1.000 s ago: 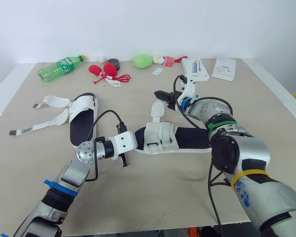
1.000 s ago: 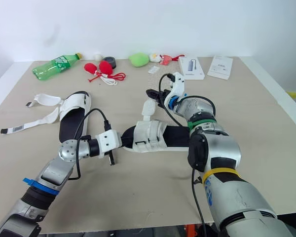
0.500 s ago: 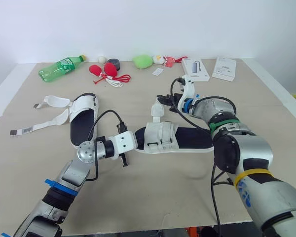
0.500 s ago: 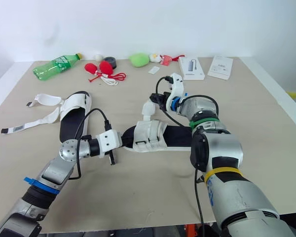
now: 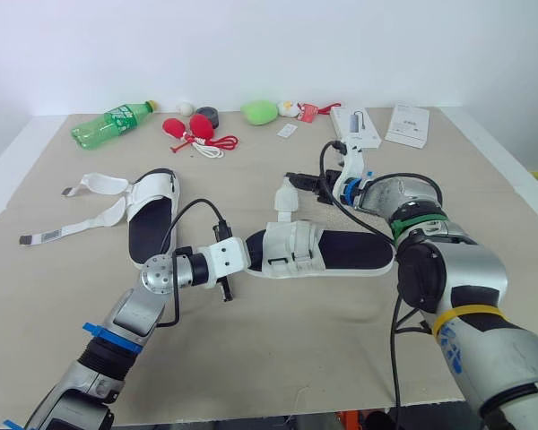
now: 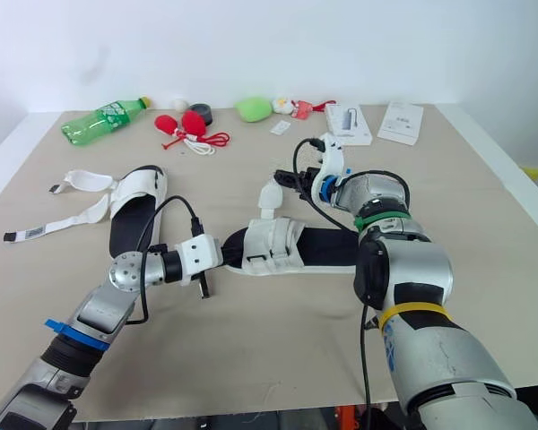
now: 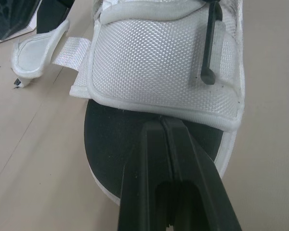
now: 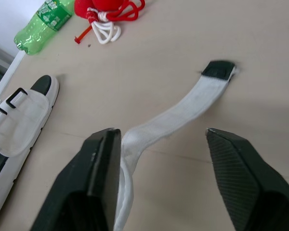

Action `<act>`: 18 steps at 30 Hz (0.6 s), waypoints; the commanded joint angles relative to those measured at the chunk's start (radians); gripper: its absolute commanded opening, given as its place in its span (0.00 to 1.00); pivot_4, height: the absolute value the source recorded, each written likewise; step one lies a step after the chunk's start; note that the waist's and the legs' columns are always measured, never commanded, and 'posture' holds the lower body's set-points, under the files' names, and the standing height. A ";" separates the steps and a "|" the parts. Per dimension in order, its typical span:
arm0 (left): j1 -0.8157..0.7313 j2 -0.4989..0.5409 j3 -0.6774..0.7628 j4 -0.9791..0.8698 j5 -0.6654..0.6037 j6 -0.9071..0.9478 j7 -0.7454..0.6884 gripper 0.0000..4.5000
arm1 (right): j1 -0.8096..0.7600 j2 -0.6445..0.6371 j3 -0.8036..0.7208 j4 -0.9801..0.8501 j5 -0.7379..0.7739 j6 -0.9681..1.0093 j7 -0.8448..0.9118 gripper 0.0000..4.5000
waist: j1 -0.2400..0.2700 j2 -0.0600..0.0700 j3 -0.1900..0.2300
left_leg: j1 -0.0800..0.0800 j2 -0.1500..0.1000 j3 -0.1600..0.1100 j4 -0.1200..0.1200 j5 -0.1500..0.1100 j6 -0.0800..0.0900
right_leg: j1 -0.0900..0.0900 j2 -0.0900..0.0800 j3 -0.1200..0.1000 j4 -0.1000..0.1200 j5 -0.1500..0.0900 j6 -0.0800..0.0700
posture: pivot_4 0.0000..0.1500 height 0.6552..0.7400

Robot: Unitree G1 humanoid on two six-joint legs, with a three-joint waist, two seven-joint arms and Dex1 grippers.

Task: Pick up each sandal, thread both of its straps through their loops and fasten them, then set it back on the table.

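Observation:
A white sandal with a black sole [image 5: 316,252] lies mid-table, its rear strap done up. Its other strap [image 5: 285,199] lies loose on the table, pointing away from me. My left gripper [image 5: 249,254] is shut, its fingertips [image 7: 166,139] resting on the toe of the sole with nothing between them. My right gripper [image 5: 301,183] is open just beyond the loose strap [image 8: 178,113], which runs between its fingers [image 8: 101,163] without being pinched. A second sandal [image 5: 152,215] lies at the left with both straps [image 5: 72,228] spread open.
Along the far edge stand a green bottle [image 5: 109,123], red balls with cord [image 5: 195,131], a tape roll [image 5: 206,115], a green lump [image 5: 258,111] and two white boxes [image 5: 359,125] [image 5: 407,124]. Bare tabletop [image 5: 278,349] lies in front of the sandals.
My right arm has drawn a little to the right, away from the loose strap. The strap, both sandals and my left gripper stay where they were.

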 commanded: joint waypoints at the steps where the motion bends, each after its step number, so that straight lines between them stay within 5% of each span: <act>1: 0.024 0.006 -0.038 0.033 0.030 0.018 -0.013 0.00 | -0.024 0.013 -0.053 -0.009 0.046 0.024 -0.028 0.69 | 0.000 0.000 0.000 | 0.000 0.000 0.000 0.000 0.000 0.000 | 0.000 0.000 0.000 0.000 0.000 0.000 | 1.00 1.00; 18: 0.063 0.016 -0.033 -0.014 0.036 0.039 0.006 0.00 | -0.044 0.097 -0.115 -0.003 0.075 -0.006 -0.115 0.69 | 0.000 0.000 0.000 | 0.000 0.000 0.000 0.000 0.000 0.000 | 0.000 0.001 0.000 0.000 0.000 0.000 | 1.00 1.00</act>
